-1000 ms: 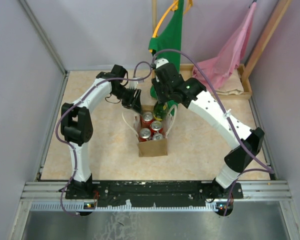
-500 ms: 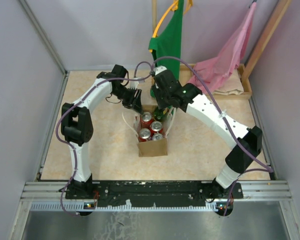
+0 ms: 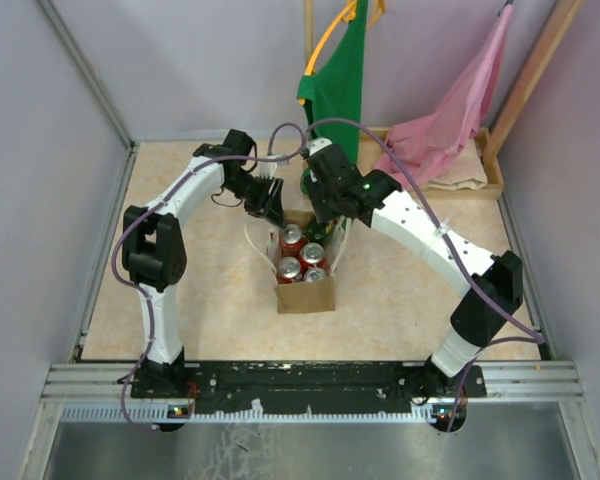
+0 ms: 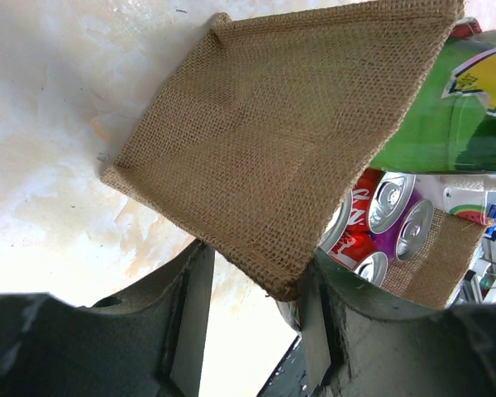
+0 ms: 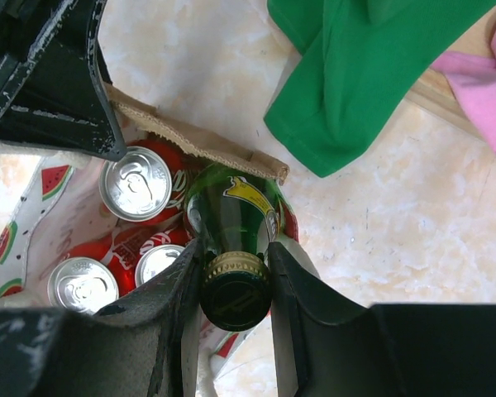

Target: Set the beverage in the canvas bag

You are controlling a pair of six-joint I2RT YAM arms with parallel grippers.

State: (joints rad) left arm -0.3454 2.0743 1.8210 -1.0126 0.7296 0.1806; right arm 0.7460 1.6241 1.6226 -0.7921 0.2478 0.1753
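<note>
The canvas bag [image 3: 305, 293] stands mid-table with several red cans [image 3: 294, 238] inside it. My right gripper [image 5: 236, 281] is shut on the capped neck of the beverage, a green glass bottle [image 5: 231, 207]. The bottle hangs upright with its lower part inside the bag's far right corner, next to the cans [image 5: 135, 184]. My left gripper [image 4: 252, 331] is open at the bag's far left corner. The corner of the tan burlap side panel [image 4: 273, 141] lies between its fingers against the right finger, apart from the left one. The bottle [image 4: 446, 107] shows behind that panel.
A green cloth [image 3: 335, 80] hangs just behind the bag, and a pink cloth [image 3: 450, 110] drapes over a wooden tray [image 3: 480, 178] at the back right. Grey walls close in the table on the left, back and right. The bag's white handles [image 3: 255, 245] flop outward.
My right gripper has moved straight down with the bottle, which now sits lower inside the bag. The left gripper has stayed at the bag's corner.
</note>
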